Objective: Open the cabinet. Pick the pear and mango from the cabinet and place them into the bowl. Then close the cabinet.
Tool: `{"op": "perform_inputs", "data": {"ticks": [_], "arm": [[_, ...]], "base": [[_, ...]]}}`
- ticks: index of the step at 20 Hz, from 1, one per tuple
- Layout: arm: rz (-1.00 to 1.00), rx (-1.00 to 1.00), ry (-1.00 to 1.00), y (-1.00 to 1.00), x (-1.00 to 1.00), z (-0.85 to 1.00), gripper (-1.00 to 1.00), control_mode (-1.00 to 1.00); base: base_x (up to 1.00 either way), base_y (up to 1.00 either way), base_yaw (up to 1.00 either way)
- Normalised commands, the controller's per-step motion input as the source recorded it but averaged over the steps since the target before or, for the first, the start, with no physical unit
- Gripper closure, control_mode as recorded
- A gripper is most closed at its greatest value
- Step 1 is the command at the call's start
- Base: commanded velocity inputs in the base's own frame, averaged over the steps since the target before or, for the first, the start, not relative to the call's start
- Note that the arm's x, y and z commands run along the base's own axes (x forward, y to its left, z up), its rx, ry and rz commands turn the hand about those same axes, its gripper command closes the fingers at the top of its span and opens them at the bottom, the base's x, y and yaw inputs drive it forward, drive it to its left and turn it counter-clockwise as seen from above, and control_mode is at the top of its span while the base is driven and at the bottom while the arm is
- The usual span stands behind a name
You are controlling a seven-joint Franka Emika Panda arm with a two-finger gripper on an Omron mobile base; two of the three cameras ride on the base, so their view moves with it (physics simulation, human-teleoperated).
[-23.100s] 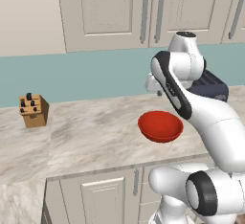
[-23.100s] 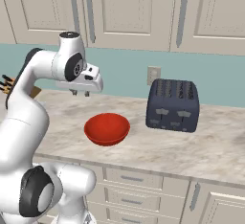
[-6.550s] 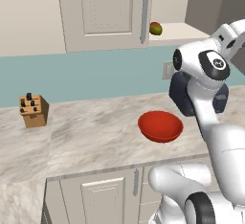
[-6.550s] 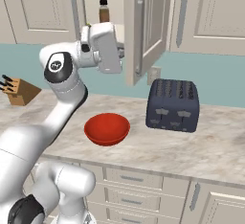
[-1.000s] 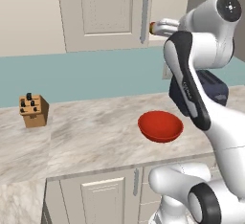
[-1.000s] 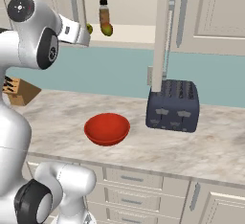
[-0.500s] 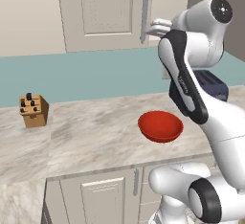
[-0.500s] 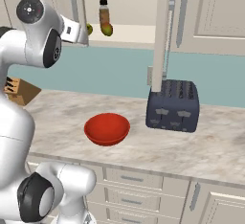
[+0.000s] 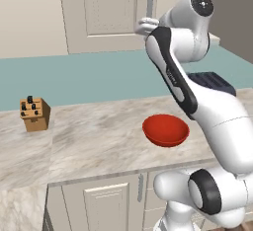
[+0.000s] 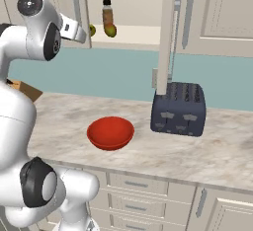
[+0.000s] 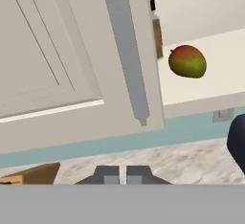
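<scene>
The cabinet's left door [image 11: 57, 50] is closed, and its right door [image 10: 167, 32] stands swung open. On the pale shelf [image 11: 210, 86] lies the mango [image 11: 187, 61] [image 10: 110, 29]. Part of the yellow-green pear [image 10: 92, 30] peeks out behind my hand. My gripper [image 11: 119, 174] [image 9: 142, 25] is raised in front of the left door's long grey handle [image 11: 127, 50]. It is shut with nothing between its fingers. The red bowl [image 9: 166, 129] [image 10: 110, 132] sits on the counter below.
A brown, black-capped bottle [image 10: 106, 12] stands on the shelf behind the mango. A dark toaster [image 10: 179, 109] sits right of the bowl under the open door. A knife block [image 9: 34, 114] stands at the far left of the marble counter [image 9: 94, 131].
My hand has moved left, away from the open side of the cabinet and across to the closed left door. Fruit and bowl have not moved.
</scene>
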Motion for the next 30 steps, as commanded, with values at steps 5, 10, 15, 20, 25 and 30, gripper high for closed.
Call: {"op": "perform_inputs", "data": {"ticks": [5,10,15,20,25,30], "arm": [[0.0,0.0,0.02,0.0,0.13,0.0,1.0,-1.0],[0.0,0.0,-0.01,0.0,0.16,0.0,1.0,-1.0],[0.0,-0.03,-0.06,0.02,0.18,0.0,1.0,-1.0],[0.0,0.0,-0.07,0.0,0.13,0.04,1.0,-1.0],[-0.01,0.0,-0.01,0.0,0.06,0.12,1.0,-1.0],[-0.01,0.0,0.0,0.0,0.13,0.06,-1.0,-1.0]], "base": [[0.0,0.0,0.0],[0.0,0.0,0.0],[0.0,0.0,0.0],[0.0,0.0,0.0],[0.0,0.0,0.0],[0.0,0.0,0.0]]}}
